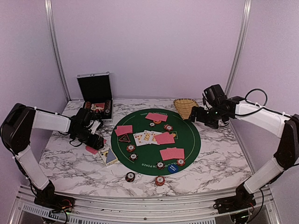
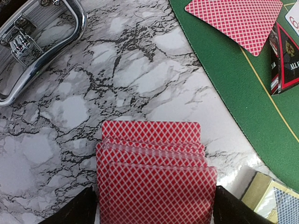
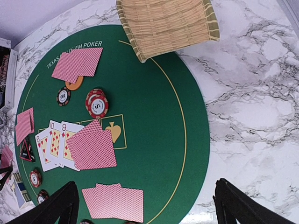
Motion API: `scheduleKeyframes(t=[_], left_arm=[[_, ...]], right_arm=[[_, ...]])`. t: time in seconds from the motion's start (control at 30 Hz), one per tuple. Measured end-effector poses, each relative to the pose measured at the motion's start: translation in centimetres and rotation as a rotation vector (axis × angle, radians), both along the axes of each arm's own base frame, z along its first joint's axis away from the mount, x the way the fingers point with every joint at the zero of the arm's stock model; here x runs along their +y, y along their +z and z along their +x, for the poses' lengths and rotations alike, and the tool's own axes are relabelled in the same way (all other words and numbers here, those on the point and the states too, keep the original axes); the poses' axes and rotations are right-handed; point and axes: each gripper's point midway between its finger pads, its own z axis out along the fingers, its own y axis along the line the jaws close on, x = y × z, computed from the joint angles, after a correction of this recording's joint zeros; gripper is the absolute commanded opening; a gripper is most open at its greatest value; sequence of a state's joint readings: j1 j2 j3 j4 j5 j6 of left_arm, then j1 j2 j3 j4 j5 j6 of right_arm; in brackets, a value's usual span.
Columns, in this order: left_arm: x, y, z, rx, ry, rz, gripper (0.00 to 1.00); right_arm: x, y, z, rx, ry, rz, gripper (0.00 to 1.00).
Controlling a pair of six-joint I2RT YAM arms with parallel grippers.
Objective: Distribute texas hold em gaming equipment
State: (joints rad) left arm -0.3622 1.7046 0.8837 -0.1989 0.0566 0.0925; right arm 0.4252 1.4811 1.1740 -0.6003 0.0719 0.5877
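My left gripper (image 1: 93, 141) is opening around a fanned stack of red-backed cards (image 2: 156, 179), low over the marble, left of the green mat (image 1: 189, 140). On the mat lie pairs of red-backed cards (image 1: 172, 153), face-up cards (image 1: 145, 137), a black triangular marker (image 1: 124, 138), striped chips (image 1: 168, 127), an orange disc (image 3: 74, 84) and a blue disc (image 1: 173, 168). Two chips (image 1: 130, 177) lie off the mat's near edge. My right gripper (image 1: 198, 114) is open and empty, above the mat's far right edge, with red-backed cards (image 3: 113, 203) below it.
The open silver case (image 1: 95, 91) stands at the back left; its handle (image 2: 42, 56) is close to the left gripper. A tan woven tray (image 1: 185, 107) sits at the mat's far edge beside the right gripper. A card box (image 1: 109, 156) lies near the left gripper.
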Motion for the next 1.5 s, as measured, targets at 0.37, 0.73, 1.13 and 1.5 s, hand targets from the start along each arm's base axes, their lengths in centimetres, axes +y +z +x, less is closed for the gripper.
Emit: scheduleKeyframes(t=[0.37, 0.73, 1.13, 1.5], left_arm=[[0.0, 0.1, 0.0, 0.004, -0.001, -0.001, 0.89], [0.6, 1.5, -0.3, 0.007, 0.012, 0.000, 0.99], [3.1, 6.8, 3.2, -0.134, 0.106, -0.072, 0.99], [11.6, 9.2, 6.7, -0.397, 0.350, -0.135, 0.99]], right_arm=[[-0.1, 0.0, 0.0, -0.001, -0.002, -0.002, 0.99], [-1.2, 0.7, 0.3, -0.039, -0.042, -0.046, 0.99], [-5.5, 1.3, 0.0, -0.184, -0.149, -0.169, 0.99], [-13.3, 0.0, -3.2, -0.520, -0.367, -0.393, 0.99]])
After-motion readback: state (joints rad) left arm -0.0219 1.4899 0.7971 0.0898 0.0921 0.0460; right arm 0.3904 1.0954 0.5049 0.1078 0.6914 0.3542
